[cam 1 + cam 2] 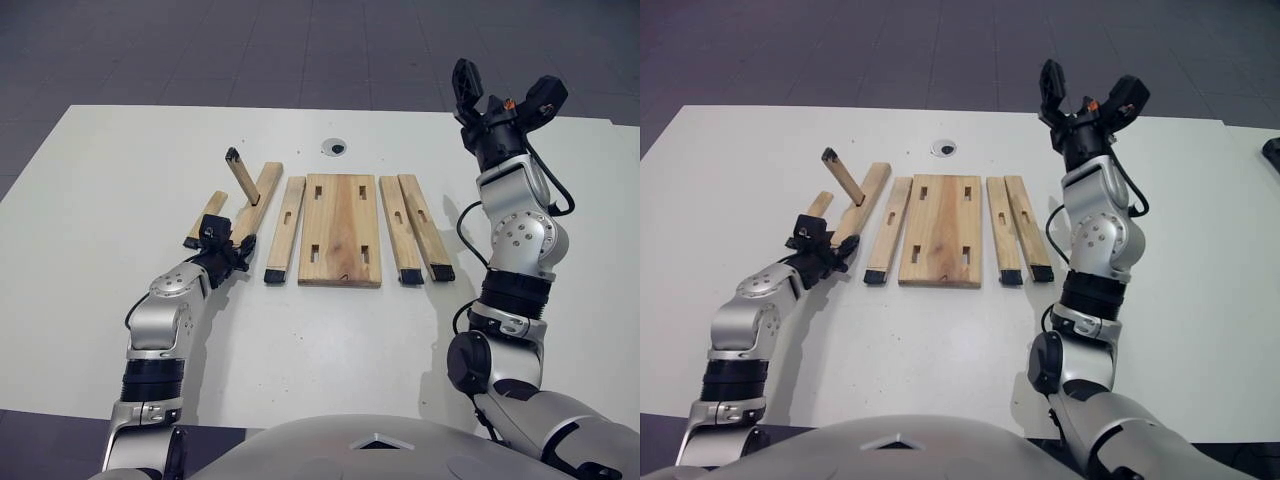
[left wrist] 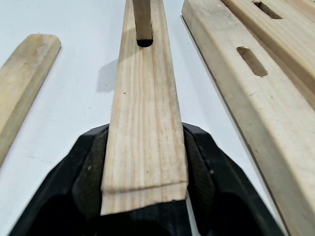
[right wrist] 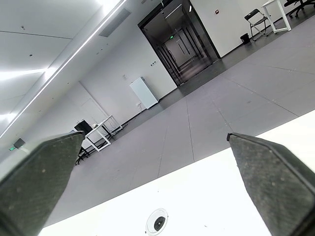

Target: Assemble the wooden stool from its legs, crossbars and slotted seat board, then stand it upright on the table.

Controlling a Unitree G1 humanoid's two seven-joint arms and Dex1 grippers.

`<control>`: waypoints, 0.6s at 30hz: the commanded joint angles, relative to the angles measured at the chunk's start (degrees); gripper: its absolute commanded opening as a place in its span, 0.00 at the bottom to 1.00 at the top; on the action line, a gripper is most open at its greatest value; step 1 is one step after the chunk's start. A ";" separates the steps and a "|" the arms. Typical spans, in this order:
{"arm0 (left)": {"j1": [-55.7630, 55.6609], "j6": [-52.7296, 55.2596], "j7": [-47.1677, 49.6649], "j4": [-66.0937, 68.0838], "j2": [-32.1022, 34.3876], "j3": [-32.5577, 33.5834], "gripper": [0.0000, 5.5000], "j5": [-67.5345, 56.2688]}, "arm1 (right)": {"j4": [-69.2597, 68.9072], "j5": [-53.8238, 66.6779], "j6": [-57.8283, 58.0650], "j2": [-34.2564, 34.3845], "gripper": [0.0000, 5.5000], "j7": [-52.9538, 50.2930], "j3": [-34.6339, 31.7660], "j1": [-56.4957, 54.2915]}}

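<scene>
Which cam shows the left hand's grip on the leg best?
Left wrist view: the leg sits close up, clamped between the two fingers of the left hand. Both eye views show the whole leg with a crossbar standing in its slot, but the hand is small there.
</scene>
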 commanded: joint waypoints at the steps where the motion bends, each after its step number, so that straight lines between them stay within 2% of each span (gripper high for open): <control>1: 1.61 -2.51 0.15 1.70 -1.61 0.27 0.37 0.01 | 0.59 0.79 1.47 -0.96 0.98 0.11 0.17 -1.29; 6: -1.31 -14.19 -0.48 -2.40 -4.53 5.36 0.37 -3.21 | 2.21 3.63 3.29 -2.80 0.98 1.47 -2.04 -2.72; 11: -6.38 -19.55 -2.02 -10.73 -4.60 5.50 0.37 -5.54 | 9.34 23.56 11.59 -3.46 0.98 1.52 -12.09 -10.43; 18: -14.27 -22.15 -4.26 -13.35 -2.78 -0.29 0.37 -2.05 | 15.69 23.98 12.90 -1.33 0.98 6.56 -5.12 -21.50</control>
